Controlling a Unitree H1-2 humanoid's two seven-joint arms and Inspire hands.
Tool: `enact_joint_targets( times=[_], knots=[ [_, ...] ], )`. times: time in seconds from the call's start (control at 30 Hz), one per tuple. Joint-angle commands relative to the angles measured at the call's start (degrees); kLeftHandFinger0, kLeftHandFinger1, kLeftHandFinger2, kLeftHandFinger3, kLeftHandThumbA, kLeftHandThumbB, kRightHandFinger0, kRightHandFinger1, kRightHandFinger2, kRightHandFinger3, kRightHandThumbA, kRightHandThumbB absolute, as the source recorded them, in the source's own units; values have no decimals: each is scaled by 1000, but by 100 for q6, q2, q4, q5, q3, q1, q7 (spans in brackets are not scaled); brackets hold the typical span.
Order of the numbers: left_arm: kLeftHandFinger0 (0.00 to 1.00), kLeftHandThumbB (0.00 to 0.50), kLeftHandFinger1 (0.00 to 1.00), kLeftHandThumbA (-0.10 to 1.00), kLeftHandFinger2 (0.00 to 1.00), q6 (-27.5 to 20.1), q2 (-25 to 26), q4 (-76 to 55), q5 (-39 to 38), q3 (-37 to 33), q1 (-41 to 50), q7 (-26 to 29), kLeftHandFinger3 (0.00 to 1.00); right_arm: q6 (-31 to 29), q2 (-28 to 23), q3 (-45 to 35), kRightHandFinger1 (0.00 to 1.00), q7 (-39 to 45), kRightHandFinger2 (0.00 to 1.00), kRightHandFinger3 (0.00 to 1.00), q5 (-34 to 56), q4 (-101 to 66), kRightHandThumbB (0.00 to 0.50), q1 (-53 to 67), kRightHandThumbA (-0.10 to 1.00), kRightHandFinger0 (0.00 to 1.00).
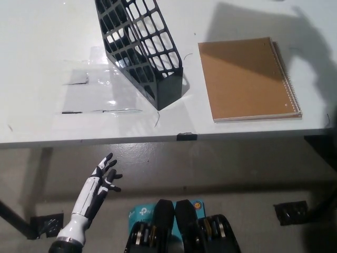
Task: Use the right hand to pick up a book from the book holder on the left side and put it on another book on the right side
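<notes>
1. The book holder [141, 50], upper middle of the frame, looks like black plastic with an open grid; its bars have a slight sheen.
2. The book [245, 79] at upper right has a matt brown cover like kraft card, with a pale spiral binding along its right edge.
3. The counter [42, 63] is white and smooth, with a glossy clear film patch at left.
4. The left hand [100, 182], lower left, looks like smooth white plastic with black parts.
5. The floor [210, 174] below is dull grey.

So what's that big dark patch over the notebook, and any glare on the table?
Head view: a soft shadow falls across the table's upper right and the brown notebook's far edge; what casts it is out of frame. Faint glare shows on the clear sheet left of the black book holder.
</notes>
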Motion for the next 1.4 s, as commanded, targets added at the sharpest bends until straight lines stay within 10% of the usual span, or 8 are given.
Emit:
enact_joint_targets(
  times=[0.0,0.17,0.3,0.47,1.37],
  knots=[
    [586,87,771,963,947,-319,82,-27,51,-36,-74,-29,1000,-46,-404,143,341,525,692,1000,235,238,72,-354,-100,0],
    [599,74,797,946,954,-443,79,16,25,-21,-73,-2,1000,-68,-545,67,313,478,738,1000,-12,600,69,-238,-100,0],
    [768,91,1000,973,1000,-565,43,49,61,11,-72,94,1000,-215,-540,123,155,393,758,1000,-171,843,69,-84,-100,0],
    [831,111,1000,1000,1000,-633,7,49,-3,27,-38,79,1000,-632,-442,300,103,689,717,1000,-389,1390,131,104,-100,0],
    [812,89,1000,985,1000,-590,-31,-28,-37,108,-43,76,1000,-1522,-531,828,31,705,717,1000,-1332,2736,112,268,-100,0]
  ],
)
